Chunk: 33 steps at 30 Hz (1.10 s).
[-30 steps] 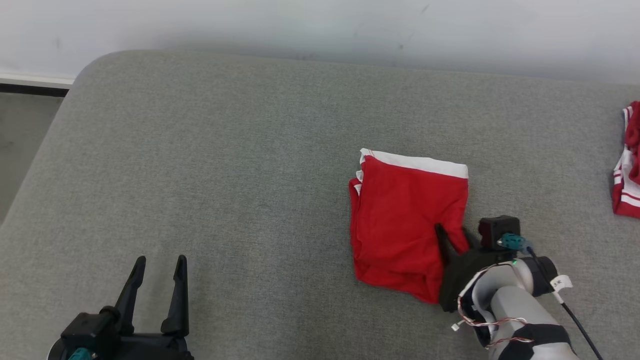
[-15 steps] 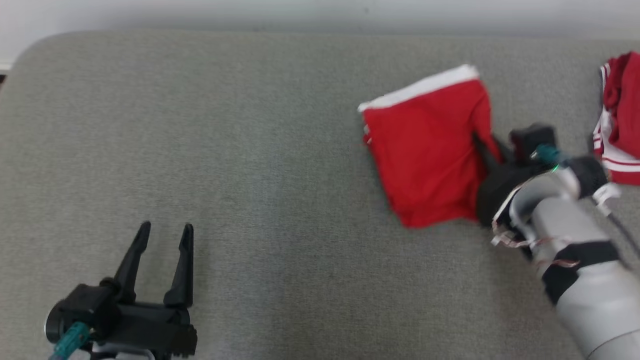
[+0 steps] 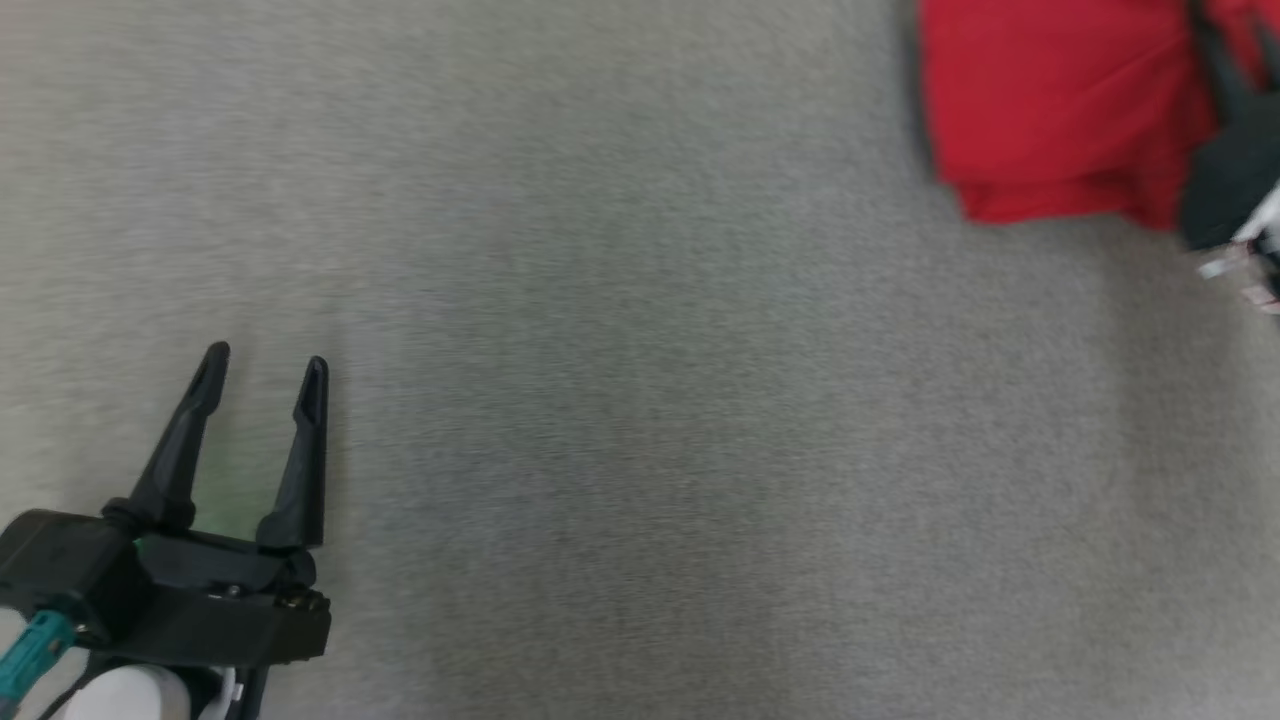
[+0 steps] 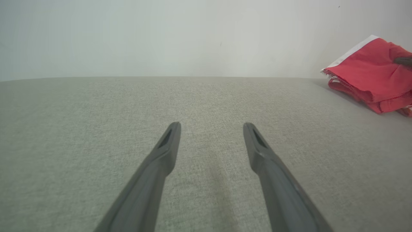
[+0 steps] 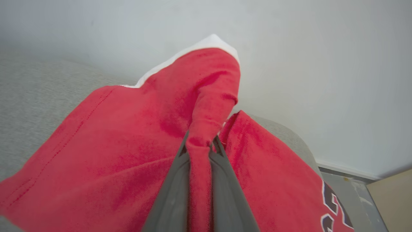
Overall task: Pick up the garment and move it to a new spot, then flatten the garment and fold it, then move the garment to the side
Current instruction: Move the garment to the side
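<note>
At top right of the head view, red garment [image 3: 1040, 110] lies folded on the grey fabric surface [image 3: 640, 400]. Right pincer [image 5: 199, 143] is clamped on a raised fold of it. Left pincer [image 3: 267, 358] sits low left, well apart from the garment, fingers spread wide, gripping nothing.

Grey upholstered surface [image 3: 640, 450] meets a plain pale wall [image 4: 161, 32].

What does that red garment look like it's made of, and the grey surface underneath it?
The red garment: likely soft knit cotton or jersey, matte; it bunches into folds where the right tool pinches it, with a stitched hem. The grey surface: woven upholstery-type fabric, matte, showing a fine speckled weave.
</note>
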Motion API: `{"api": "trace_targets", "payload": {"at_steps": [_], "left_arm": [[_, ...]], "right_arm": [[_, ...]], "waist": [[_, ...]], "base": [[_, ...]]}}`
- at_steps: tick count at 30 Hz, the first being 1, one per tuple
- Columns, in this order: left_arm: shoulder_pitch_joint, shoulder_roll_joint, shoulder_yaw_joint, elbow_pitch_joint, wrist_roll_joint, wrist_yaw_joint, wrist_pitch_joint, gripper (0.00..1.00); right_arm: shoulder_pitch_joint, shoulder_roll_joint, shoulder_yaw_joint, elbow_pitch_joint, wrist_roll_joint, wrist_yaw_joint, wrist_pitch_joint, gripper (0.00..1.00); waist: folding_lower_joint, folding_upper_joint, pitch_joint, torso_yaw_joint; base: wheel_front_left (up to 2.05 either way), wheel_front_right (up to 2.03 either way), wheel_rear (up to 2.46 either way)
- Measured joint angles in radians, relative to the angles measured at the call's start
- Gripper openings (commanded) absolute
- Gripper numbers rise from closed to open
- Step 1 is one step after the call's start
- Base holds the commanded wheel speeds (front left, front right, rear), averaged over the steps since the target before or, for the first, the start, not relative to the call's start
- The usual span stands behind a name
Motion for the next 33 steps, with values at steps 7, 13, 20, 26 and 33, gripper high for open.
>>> {"api": "trace_targets", "payload": {"at_steps": [7, 13, 20, 26, 33], "left_arm": [[0.032, 0.037, 0.009, -0.080, -0.008, 0.000, 0.000, 1.00], [0.053, 0.071, 0.014, -0.139, -0.015, 0.000, 0.000, 1.00], [0.062, 0.098, 0.025, -0.193, -0.024, 0.000, -0.003, 1.00], [0.063, 0.095, 0.032, -0.213, -0.026, -0.001, -0.008, 1.00], [0.050, 0.070, 0.034, -0.192, -0.036, -0.001, -0.009, 1.00]], "right_arm": [[0.012, -0.135, -0.080, -0.127, 0.035, 0.000, 0.113, 0.00], [0.009, -0.193, -0.148, -0.146, 0.028, 0.000, 0.183, 0.00], [-0.045, -0.219, -0.168, -0.137, -0.058, 0.000, 0.208, 0.00], [-0.066, -0.221, -0.178, -0.107, -0.141, 0.000, 0.223, 1.00], [-0.076, -0.192, -0.224, -0.124, -0.191, 0.000, 0.171, 1.00]], "waist": [[-0.0001, 0.0000, 0.077, -0.086], [-0.0002, -0.0002, 0.140, -0.130], [-0.0006, -0.0006, 0.205, -0.147], [-0.0006, -0.0006, 0.236, -0.139], [-0.0004, -0.0005, 0.226, -0.124]], "base": [[0.00, 0.00, 0.00], [0.00, 0.00, 0.00], [0.00, 0.00, 0.00], [0.00, 0.00, 0.00], [0.00, 0.00, 0.00]]}}
